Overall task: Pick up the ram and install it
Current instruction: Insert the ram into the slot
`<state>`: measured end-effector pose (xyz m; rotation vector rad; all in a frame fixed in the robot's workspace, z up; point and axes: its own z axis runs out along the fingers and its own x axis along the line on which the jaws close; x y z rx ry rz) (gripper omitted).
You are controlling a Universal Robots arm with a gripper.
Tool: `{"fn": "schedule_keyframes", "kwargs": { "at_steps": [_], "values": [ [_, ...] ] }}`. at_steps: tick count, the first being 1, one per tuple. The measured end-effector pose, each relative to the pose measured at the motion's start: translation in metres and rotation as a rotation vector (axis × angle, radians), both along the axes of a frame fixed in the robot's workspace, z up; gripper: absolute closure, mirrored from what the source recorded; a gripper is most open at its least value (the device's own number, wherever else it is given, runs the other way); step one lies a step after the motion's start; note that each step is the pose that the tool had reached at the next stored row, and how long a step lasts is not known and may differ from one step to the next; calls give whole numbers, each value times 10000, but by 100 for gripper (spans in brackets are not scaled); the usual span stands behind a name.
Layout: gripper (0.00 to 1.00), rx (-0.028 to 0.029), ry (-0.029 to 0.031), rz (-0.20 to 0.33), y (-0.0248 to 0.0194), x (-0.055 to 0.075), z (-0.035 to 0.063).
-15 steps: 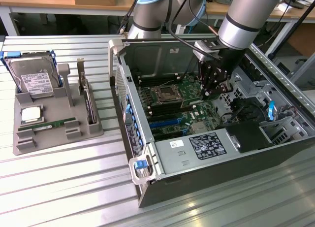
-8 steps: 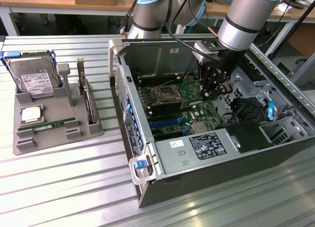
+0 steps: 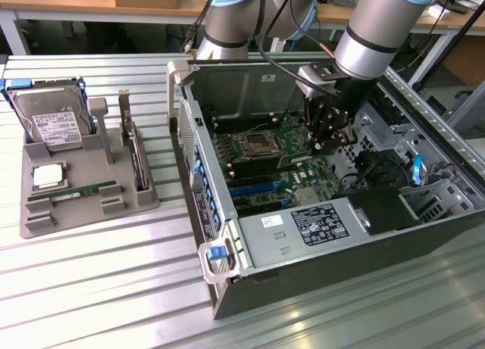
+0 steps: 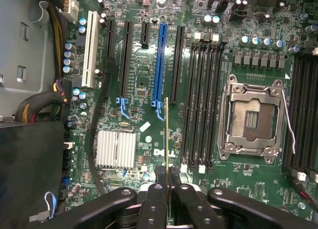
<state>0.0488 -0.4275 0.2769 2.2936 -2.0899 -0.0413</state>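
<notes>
I am holding my gripper inside the open computer case, above the motherboard, with the arm reaching down from the case's far side. My fingers are standing nearly closed, pinching the ram between them. In the wrist view the stick is showing edge-on as a thin yellowish-green line running out from between the pads, so I cannot read its chips or label from here. It is hanging over the green board between the blue expansion slot and the bank of black memory slots, close beside the nearest black slot (whether it is touching the board I cannot tell). The open CPU socket with its metal frame is sitting just past that bank, and a silver heatsink is lying on the other side of the blue slot.

On the metal table, well apart from the case toward the exterior view's left, a grey parts tray is carrying a hard drive at its far end, a CPU chip near its middle, 1 more green memory stick lying flat, and an expansion card standing upright along the edge nearest the case.
</notes>
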Motion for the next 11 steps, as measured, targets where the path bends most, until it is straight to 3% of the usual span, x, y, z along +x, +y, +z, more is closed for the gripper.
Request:
{"fn": "schedule_keyframes", "kwargs": {
  "at_steps": [11],
  "values": [
    [88, -2, 1, 1, 0, 3, -40]
  ]
}}
